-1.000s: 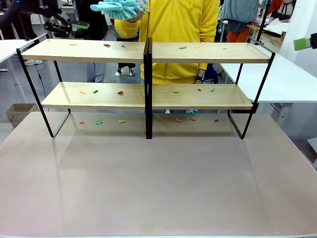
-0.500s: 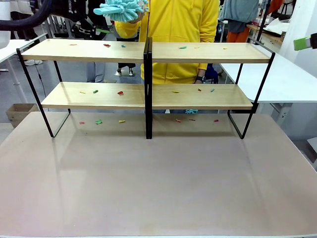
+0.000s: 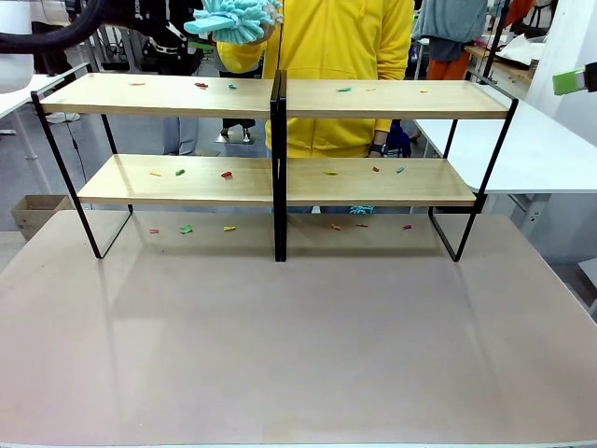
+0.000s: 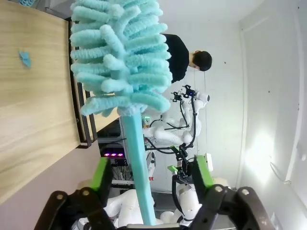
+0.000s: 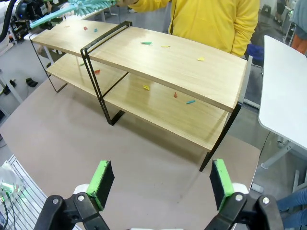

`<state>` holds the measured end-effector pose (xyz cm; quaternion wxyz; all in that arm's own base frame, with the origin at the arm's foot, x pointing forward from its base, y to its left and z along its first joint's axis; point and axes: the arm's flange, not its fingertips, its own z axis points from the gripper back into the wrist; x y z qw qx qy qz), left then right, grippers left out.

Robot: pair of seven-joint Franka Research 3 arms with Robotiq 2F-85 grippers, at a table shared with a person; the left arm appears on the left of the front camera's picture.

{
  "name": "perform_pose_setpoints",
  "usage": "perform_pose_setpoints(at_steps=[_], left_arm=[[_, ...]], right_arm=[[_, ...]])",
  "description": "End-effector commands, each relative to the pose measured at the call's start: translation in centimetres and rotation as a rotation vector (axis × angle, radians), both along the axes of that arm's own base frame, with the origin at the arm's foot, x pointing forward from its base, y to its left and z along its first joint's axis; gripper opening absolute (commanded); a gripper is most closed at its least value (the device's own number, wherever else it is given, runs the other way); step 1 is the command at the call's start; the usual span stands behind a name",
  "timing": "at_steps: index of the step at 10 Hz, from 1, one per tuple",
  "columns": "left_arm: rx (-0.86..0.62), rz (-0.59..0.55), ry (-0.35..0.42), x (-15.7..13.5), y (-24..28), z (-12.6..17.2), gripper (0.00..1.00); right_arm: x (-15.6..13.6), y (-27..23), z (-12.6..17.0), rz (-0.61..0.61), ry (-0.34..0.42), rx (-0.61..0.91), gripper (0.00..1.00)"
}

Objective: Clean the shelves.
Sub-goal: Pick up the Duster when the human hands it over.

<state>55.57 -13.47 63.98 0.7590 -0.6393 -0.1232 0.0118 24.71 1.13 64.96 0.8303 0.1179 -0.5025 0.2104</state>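
Left tool point(image 4: 152, 166) has its jaws apart on either side of the duster's point(image 4: 120, 52) teal handle, with the green pads clear of it on both sides and the fluffy head rising beyond the fingertips

Shelves point(image 3: 392, 98) stand on the far part of the counter point(image 3: 298, 355), spanning most of its width, with two light-wood boards on a black frame and a centre post between the halves. Small coloured scraps point(image 3: 226, 175) lie scattered on both boards and on the counter beneath the lower one. In the front view the duster is in the air above the upper left board, near the centre post. A person point(image 3: 345, 37) in a yellow top stands just behind the shelves, one hand point(image 5: 125, 2) at the duster's head end

Right tool point(image 5: 160, 187) is open and holds nothing, raised over the near right part of the counter and looking down at the shelves. A white table point(image 3: 550, 149) stands beyond the counter's right edge
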Motion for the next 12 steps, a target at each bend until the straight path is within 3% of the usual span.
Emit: perform_pose_setpoints(at_steps=[1,2,3,5,9,11,12], left_arm=[[-0.015,-0.007,0.011,-0.2,-0.4,0.0,0.0],[-0.016,-0.001,0.008,-0.2,-0.4,0.0,0.0],[-0.024,0.008,0.001,-0.2,-0.5,0.1,0.24],[-0.019,0.002,0.003,-0.2,-0.5,0.0,0.0],[-0.035,-0.038,-0.012,-0.7,0.0,0.3,0.0],[0.029,-0.101,-0.088,-2.9,4.7,3.1,0.0],[0.081,-0.167,-0.144,-5.2,9.6,5.2,0.0]], right_arm=[[0.0,-0.1,0.0,0.003,0.001,0.004,1.0],[0.0,-0.1,0.0,0.003,0.001,0.004,1.0],[0.0,-0.1,0.0,0.003,0.001,0.004,1.0],[0.0,-0.1,0.0,0.003,0.001,0.004,1.0],[0.0,-0.1,0.0,0.003,0.001,0.004,1.0],[0.0,-0.1,0.0,0.003,0.001,0.004,1.0],[0.0,-0.1,0.0,0.003,0.001,0.004,1.0]])
